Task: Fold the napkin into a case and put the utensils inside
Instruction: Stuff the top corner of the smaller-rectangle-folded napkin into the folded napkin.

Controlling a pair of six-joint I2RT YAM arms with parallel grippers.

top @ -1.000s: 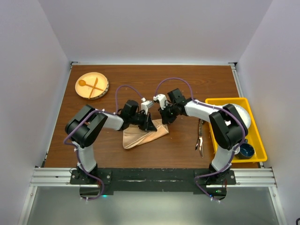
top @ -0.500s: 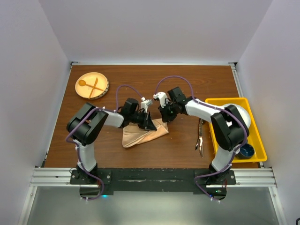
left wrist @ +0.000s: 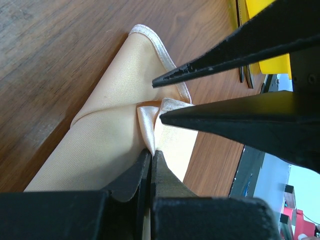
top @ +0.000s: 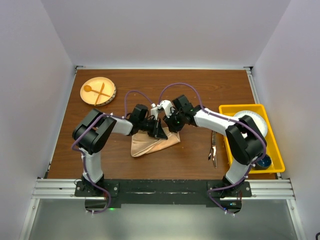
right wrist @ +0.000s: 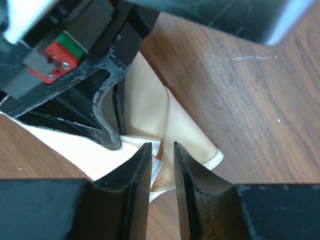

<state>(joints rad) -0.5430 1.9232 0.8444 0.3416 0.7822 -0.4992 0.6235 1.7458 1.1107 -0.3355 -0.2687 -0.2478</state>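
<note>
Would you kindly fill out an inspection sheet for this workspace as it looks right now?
Surface: brown wood-grain table.
Job's things: napkin partly folded, mid-table; dark utensils on the table beside the yellow bin.
Clutter: wooden plate with pale spoon and fork, far left.
Hands: left hand shut on a napkin fold; right hand open astride that fold.
Cables: purple cables arch above the table.
Surroundings: plain white walls.

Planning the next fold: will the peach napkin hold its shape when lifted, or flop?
Likely floppy: the napkin bunches into soft folds where the left claw pinches it. Its sheen suggests slipperiness, so layers may slide apart. It looks thin, so a push would probably wrinkle it.
</note>
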